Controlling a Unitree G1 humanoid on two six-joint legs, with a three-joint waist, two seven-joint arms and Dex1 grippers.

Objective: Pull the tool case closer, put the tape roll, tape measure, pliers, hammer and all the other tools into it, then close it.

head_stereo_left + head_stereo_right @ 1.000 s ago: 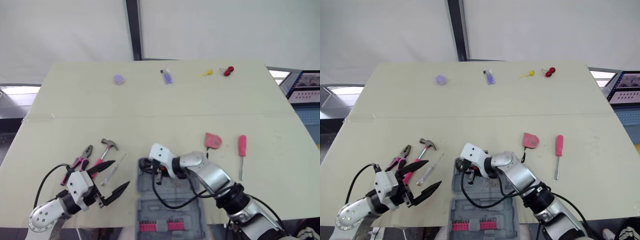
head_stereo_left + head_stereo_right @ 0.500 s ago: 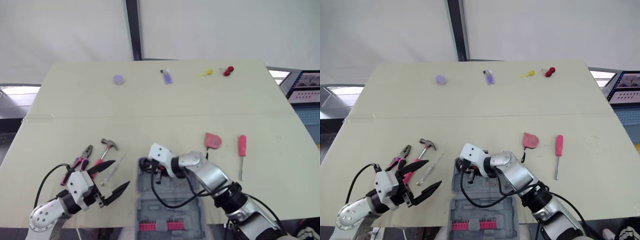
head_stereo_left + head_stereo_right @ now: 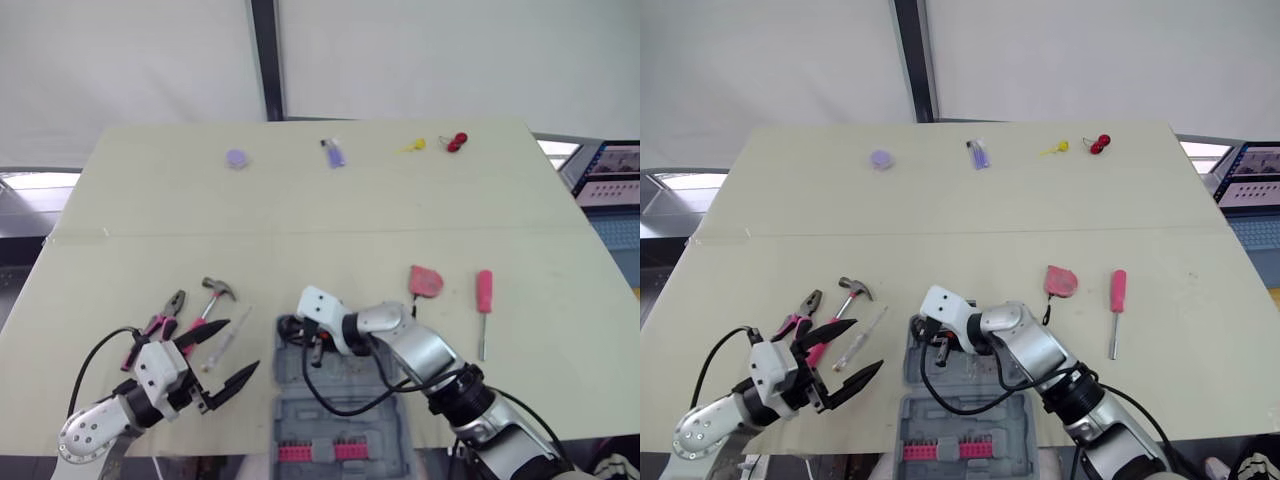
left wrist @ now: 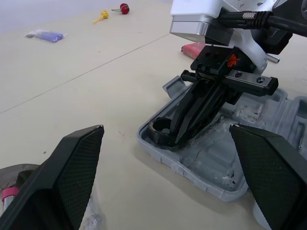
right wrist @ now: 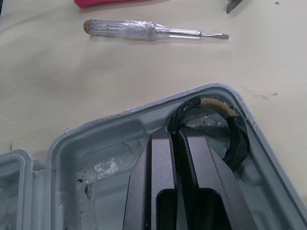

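Pliers (image 3: pixel 160 325) and hammer (image 3: pixel 213 294) lie on the table (image 3: pixel 300 200) at far left. The left gripper (image 3: pixel 240 347) hovers just beside them, fingers spread wide, holding nothing. The tool case (image 3: pixel 340 420) lies open at centre. The right gripper (image 5: pixel 177 136) is pinched onto the tape roll (image 5: pixel 238 141) (black, in the case's far-left corner). The tape measure (image 3: pixel 426 281) lies to the right.

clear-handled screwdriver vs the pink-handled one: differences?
The clear-handled screwdriver lies slanted, left of the grey tool case by the pink-handled hammer; the pink-handled screwdriver lies nearly straight, right of the pink tape measure. Handles: clear versus pink. Both rest on the beige table, outside the case.
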